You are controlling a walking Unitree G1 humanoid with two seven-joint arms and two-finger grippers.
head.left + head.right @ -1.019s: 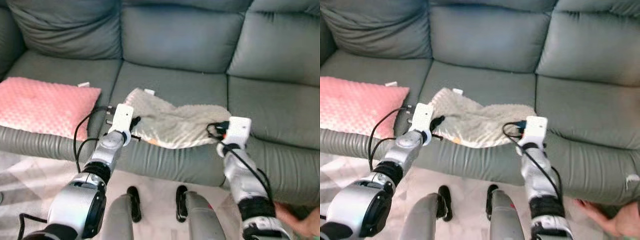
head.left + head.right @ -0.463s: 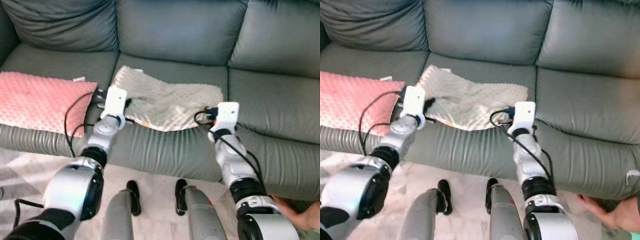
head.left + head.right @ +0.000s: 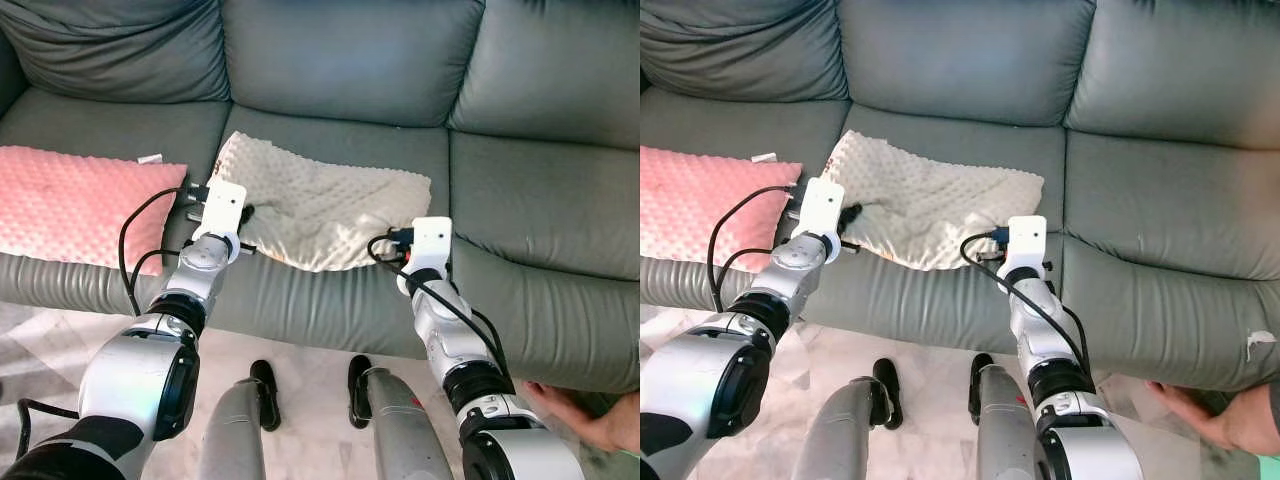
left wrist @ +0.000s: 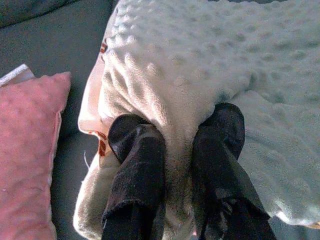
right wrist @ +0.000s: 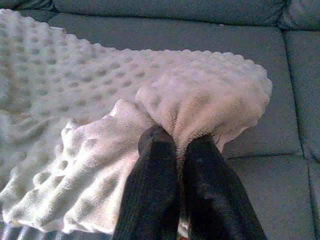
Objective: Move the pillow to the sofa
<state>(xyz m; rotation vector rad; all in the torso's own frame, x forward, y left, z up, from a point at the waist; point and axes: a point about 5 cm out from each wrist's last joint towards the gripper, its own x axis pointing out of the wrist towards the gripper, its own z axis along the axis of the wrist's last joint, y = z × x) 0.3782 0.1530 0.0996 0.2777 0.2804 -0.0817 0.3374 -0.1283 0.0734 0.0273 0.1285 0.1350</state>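
Note:
A cream dotted pillow (image 3: 320, 200) lies flat on the middle seat of the grey sofa (image 3: 340, 60). My left gripper (image 4: 175, 131) is shut on a fold of the pillow's left edge (image 4: 165, 95), close to the seat's front. My right gripper (image 5: 179, 142) pinches the pillow's right front corner (image 5: 200, 107) between its black fingers (image 5: 152, 150). In the head views the left wrist (image 3: 222, 210) and right wrist (image 3: 428, 245) sit at the pillow's two near corners, above the front roll of the seat.
A pink dotted pillow (image 3: 75, 205) rests on the left seat, close beside the cream one. The right seat (image 3: 545, 195) is bare. A person's hand (image 3: 590, 420) shows at the lower right, near the floor. My own legs and feet (image 3: 265, 395) stand before the sofa.
The pillow has gone from hanging bunched at the seat's front edge to lying spread flat further back on the middle seat. The left gripper moved slightly forward, the right one to the left; the camera shifted too.

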